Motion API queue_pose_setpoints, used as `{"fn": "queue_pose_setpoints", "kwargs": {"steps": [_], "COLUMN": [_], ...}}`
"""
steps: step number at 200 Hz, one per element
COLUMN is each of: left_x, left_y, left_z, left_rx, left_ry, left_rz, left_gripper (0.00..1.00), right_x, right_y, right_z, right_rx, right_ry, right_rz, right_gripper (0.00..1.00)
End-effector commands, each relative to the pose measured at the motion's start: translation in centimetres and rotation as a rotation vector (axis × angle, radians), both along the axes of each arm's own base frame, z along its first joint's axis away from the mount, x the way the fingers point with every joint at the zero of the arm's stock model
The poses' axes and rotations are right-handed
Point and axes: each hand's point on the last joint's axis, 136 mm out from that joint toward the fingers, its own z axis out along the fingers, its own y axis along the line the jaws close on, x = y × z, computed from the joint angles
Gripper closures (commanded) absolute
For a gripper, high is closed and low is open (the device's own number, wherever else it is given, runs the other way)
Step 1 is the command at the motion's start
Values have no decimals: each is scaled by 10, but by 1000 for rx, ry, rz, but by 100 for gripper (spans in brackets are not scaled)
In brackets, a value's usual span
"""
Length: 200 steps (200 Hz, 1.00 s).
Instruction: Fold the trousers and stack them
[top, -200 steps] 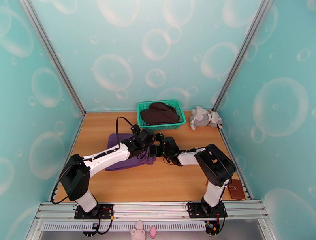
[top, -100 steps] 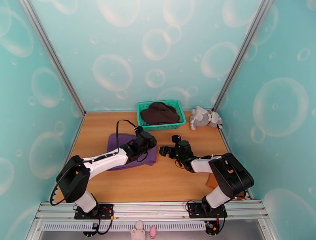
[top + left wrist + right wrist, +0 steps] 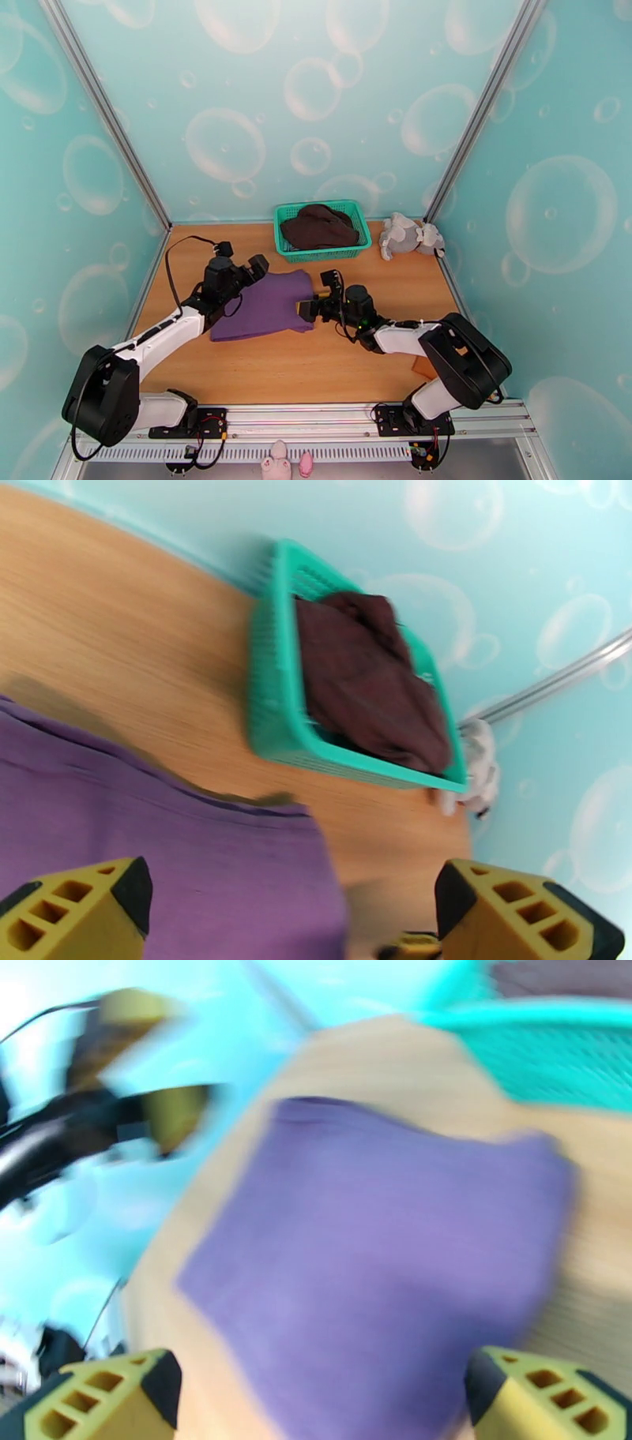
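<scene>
Where the trousers (image 3: 265, 313) are lying: I am seeing them folded into a flat purple square on the table (image 3: 340, 363), left of centre and apart from the basket (image 3: 328, 254).
Left gripper (image 3: 251, 270): it is hanging over the trousers' far left corner, jaws gaping wide and holding nothing.
Right gripper (image 3: 316, 294): it is sitting just beside the trousers' right edge, jaws spread fully and gripping nothing. I cannot tell whether a finger is touching cloth.
Risk, right side: I am worrying that a low finger is going to catch the edge and push the top layer back, undoing the fold.
Risk, left side: a swing across the corner could be dragging cloth along.
Risk, lifting: pinching only one layer would be letting the fold drop open on the way to stacking.
Change since a second ago: both grippers were meeting over the right edge, the left one clamped. Now the left is standing back and open, and the trousers are lying flatter and squarer.
</scene>
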Motion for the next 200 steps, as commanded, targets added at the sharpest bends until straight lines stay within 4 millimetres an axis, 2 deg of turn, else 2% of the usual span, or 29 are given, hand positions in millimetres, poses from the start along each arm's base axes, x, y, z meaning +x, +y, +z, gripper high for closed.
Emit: {"fn": "queue_pose_setpoints", "kwargs": {"steps": [1, 16, 33, 57, 80, 101, 112, 129, 144, 163, 200], "left_x": [17, 32, 52, 76, 79, 83, 80, 73, 67, 56, 25], "left_y": [7, 19, 30, 39, 46, 55, 61, 65, 65, 62, 61], "left_z": [-2, -5, -10, -35, -72, -91, -103, -113, -115, -107, -74], "left_rx": [13, -39, -87, -130, -135, -124, -125, -135, -141, -147, -89], "left_ry": [-71, -88, -89, -33, 49, 75, 103, 121, 127, 105, 41], "left_rz": [-93, -86, -74, -42, 10, 66, 96, 115, 115, 90, 62], "left_gripper": [1, 1, 0, 0, 0, 1, 1, 1, 1, 1, 1], "right_x": [-17, -22, -25, -30, -26, -11, -5, 4, 8, 12, 12], "right_y": [22, 36, 43, 49, 49, 40, 31, 18, 8, 2, 0], "right_z": [15, 2, -5, -9, -24, -57, -80, -97, -108, -112, -96], "right_rx": [62, 65, 93, 115, 61, -56, -134, -185, -207, -218, -218], "right_ry": [-60, 5, 49, 92, 134, 219, 285, 338, 380, 396, 327], "right_rz": [163, 246, 286, 331, 300, 180, 115, 42, -10, -29, -41], "right_gripper": [1, 1, 1, 1, 1, 1, 1, 1, 1, 1, 1]}}
